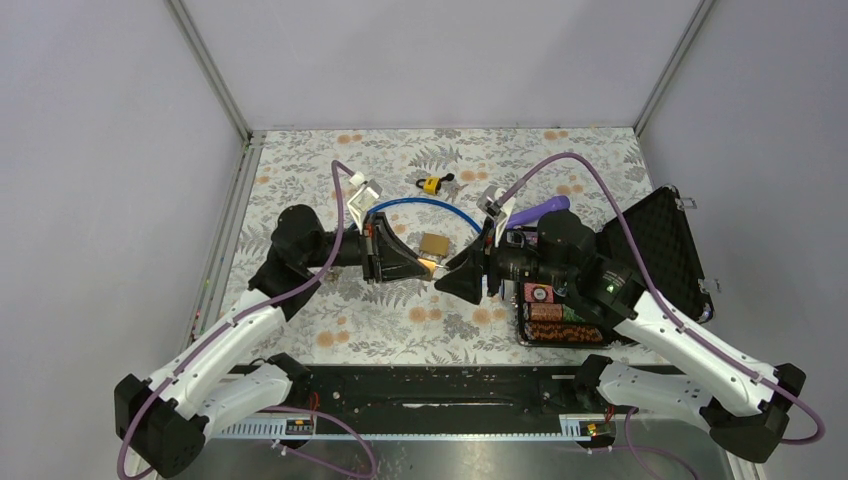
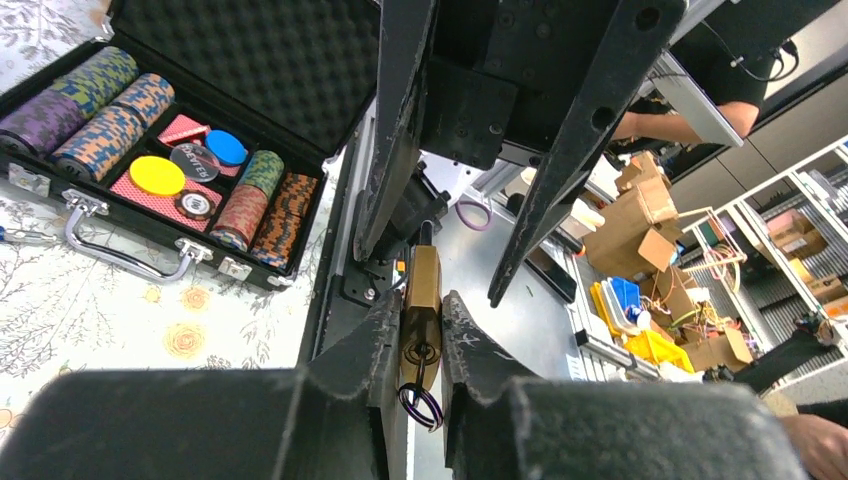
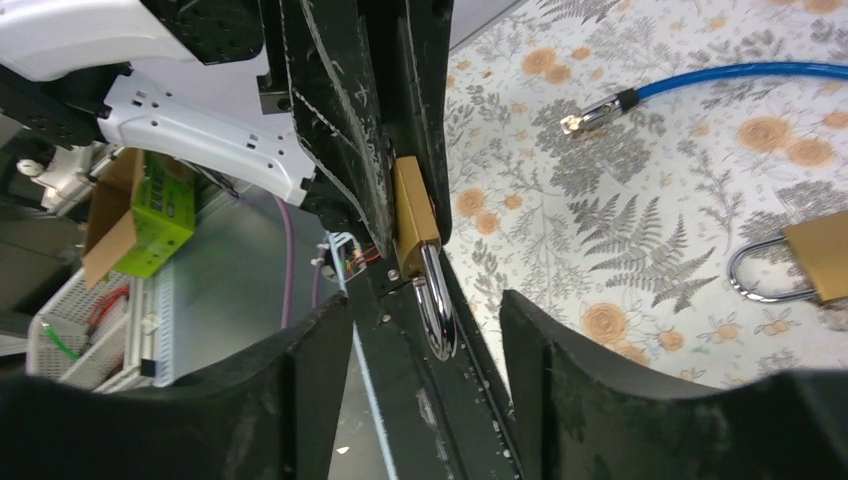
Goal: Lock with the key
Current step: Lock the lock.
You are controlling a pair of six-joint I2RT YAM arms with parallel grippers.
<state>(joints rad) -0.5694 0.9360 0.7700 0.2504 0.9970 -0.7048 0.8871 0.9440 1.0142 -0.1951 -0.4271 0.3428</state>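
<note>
Left jaws clenched on brass padlock (image 2: pixel 421 300), right jaws released either side of its shackle (image 3: pixel 438 305), spare padlock (image 3: pixel 820 255), blue cable (image 3: pixel 740 75), chip case (image 2: pixel 260 60)

I count three locks from here: one held brass padlock (image 2: pixel 421 300), one loose brass padlock (image 3: pixel 822 255) lying on the table, and one small yellow lock (image 1: pixel 432 184). I see one purple ring (image 2: pixel 421 405), one blue cable (image 3: pixel 720 75), one purple object (image 1: pixel 545 207) and one open chip case (image 1: pixel 655 245). Inside it I make out one yellow disc (image 2: pixel 157 176) and one blue disc (image 2: pixel 226 147). Two claws: left claw (image 2: pixel 421 315), right claw (image 3: pixel 425 310).
</note>
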